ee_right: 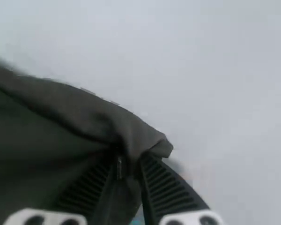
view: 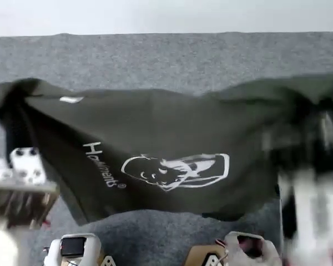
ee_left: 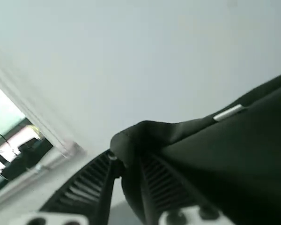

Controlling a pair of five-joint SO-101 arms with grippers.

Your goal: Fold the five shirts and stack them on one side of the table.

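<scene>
**Holding a shirt aloft by two pinched corners**

The left gripper (ee_left: 126, 160) and the right gripper (ee_right: 130, 159) each have their jaws closed tight on a bunched corner of the dark green shirt (view: 155, 133). It hangs spread between them over the table (view: 155, 55), printed side up.

Each pinch takes only a small wad of cloth, so pulling the arms apart could likely tug one corner free and drop that side in a heap. Lowering unevenly would probably lay it creased, or with the hem off the near edge.

The surface is a grey, felt-like cover. Behind it stands a pale wall (view: 155, 14), and a bright window (ee_left: 9, 136) sits off to one side.
</scene>
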